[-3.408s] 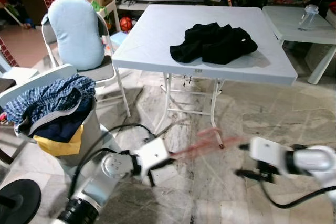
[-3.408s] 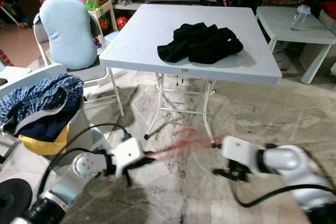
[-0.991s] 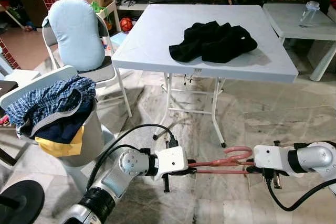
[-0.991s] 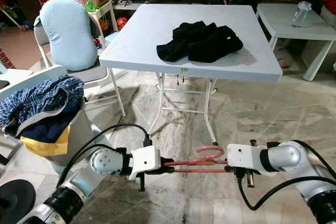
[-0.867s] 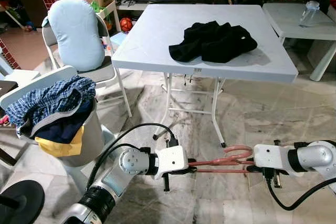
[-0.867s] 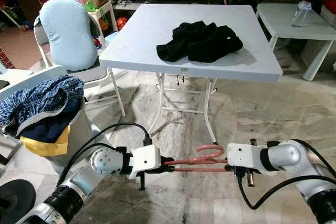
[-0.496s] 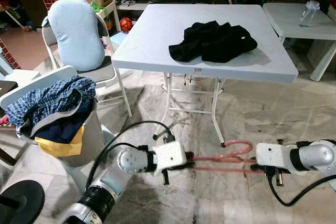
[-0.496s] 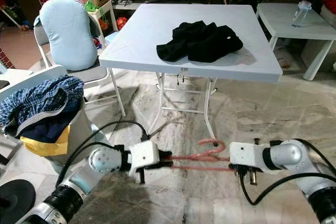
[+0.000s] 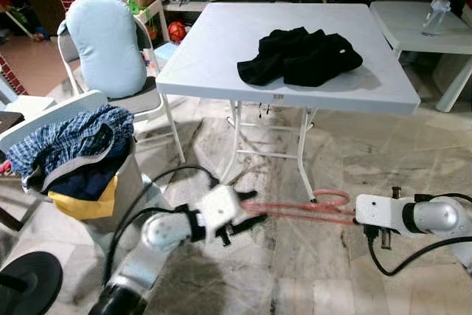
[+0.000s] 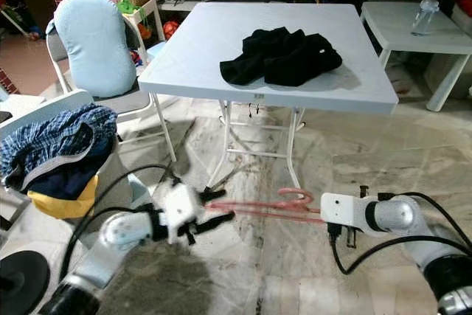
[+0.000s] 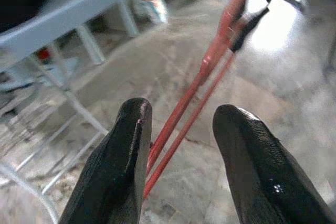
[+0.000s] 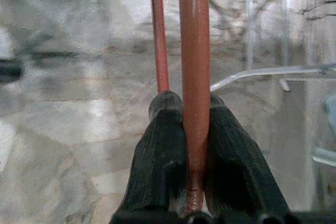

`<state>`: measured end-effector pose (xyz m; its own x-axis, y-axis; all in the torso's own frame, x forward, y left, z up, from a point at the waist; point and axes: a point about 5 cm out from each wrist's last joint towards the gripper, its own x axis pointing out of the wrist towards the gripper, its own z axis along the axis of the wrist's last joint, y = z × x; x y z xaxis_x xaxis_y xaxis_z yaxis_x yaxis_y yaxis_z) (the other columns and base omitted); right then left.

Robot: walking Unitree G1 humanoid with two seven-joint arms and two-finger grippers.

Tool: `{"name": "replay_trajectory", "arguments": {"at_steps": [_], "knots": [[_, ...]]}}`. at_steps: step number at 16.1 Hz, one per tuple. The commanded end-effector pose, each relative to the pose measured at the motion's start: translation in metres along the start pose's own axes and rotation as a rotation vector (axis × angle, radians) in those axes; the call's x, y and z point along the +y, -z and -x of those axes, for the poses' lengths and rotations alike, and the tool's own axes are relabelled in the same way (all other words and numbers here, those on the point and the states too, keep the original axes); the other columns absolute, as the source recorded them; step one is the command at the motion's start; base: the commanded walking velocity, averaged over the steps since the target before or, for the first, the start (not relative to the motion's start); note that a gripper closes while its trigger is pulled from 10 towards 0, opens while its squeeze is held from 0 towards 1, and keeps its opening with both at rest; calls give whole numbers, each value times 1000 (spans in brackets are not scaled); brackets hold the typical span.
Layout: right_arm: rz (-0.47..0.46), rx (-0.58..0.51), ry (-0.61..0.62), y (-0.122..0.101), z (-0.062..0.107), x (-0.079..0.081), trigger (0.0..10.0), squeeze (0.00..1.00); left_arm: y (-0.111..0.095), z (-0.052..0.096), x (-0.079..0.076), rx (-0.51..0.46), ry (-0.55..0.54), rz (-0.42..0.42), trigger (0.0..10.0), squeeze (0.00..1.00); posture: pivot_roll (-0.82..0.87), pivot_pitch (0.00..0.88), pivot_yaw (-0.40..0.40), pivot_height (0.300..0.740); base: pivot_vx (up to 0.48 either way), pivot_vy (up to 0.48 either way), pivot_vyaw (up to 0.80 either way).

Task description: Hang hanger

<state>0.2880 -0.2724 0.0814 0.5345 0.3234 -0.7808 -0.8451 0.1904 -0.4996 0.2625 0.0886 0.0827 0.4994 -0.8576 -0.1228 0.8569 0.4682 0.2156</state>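
Robot held a red hanger (image 9: 306,209) low over the marble floor (image 9: 383,160)
The right gripper (image 12: 187,129) was clamped on one end of the hanger. The left gripper (image 11: 181,145) had its fingers spread, the hanger's bars passing between them, in front of the white table (image 9: 221,49) carrying black clothes (image 9: 299,57)

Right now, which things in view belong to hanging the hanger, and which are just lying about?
Part of the job:
- pink hanger, held out level above the floor
- right gripper, shut on one end of it
- left gripper, open around the other end

Just lying about:
- black clothes on the white table
- basket heaped with laundry
- chair with a blue cushion
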Motion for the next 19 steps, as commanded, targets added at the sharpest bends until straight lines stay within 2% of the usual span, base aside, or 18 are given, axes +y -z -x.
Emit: {"name": "replay_trajectory", "arguments": {"at_steps": [1,3,4,6,8,9,10,12,14,15,16,17,18,19], "knots": [[-33,-1,67,0,-1,-4,0,0,-3,12,12,-17,-130,11,10000,1000,5,0,23,740,0,0,0],[-186,-55,158,0,-10,5,0,0,1,29,20,-41,-381,91,10000,1000,8,0,18,740,0,0,0],[-312,-100,206,-2,-15,13,0,0,3,38,23,-40,-530,121,10000,1000,10,0,14,740,0,0,0],[-494,-152,288,-6,-21,26,0,0,8,47,26,-12,-733,124,10000,1000,8,0,8,740,0,0,0],[-707,-181,407,-6,-24,32,0,0,12,50,29,17,-869,163,10000,1000,6,0,7,740,0,0,0],[-882,-194,520,-6,-25,32,0,0,13,50,29,22,-897,186,10000,1000,-6,0,12,740,0,0,0],[-980,-194,564,-7,-26,33,0,0,14,49,28,25,-911,205,10000,1000,-8,0,12,740,0,0,0],[-1099,-190,593,-11,-27,34,0,0,14,48,28,27,-928,216,10000,1000,-9,0,11,740,0,0,0],[-1151,-111,674,-6,-27,38,0,0,17,48,30,40,-972,242,10000,1000,-7,0,7,740,0,0,0],[-1209,-79,696,-5,-26,41,0,0,18,49,30,58,-1002,251,10000,1000,-7,0,1,740,0,0,0],[-1244,-50,695,-5,-28,45,4549,0,22,50,30,90,-1025,260,10000,1000,-7,0,-3,740,0,0,0],[-1284,-48,698,-6,-29,48,7451,0,24,49,29,96,-1022,280,10000,1000,-8,0,-5,740,0,0,0],[-1299,-41,692,-9,-30,51,10000,0,26,47,27,103,-1004,297,10000,0,-8,0,-7,740,0,0,0],[-1315,-47,685,-14,-33,53,10000,0,27,45,26,103,-984,324,10000,0,-7,0,-8,740,0,0,0]]}}
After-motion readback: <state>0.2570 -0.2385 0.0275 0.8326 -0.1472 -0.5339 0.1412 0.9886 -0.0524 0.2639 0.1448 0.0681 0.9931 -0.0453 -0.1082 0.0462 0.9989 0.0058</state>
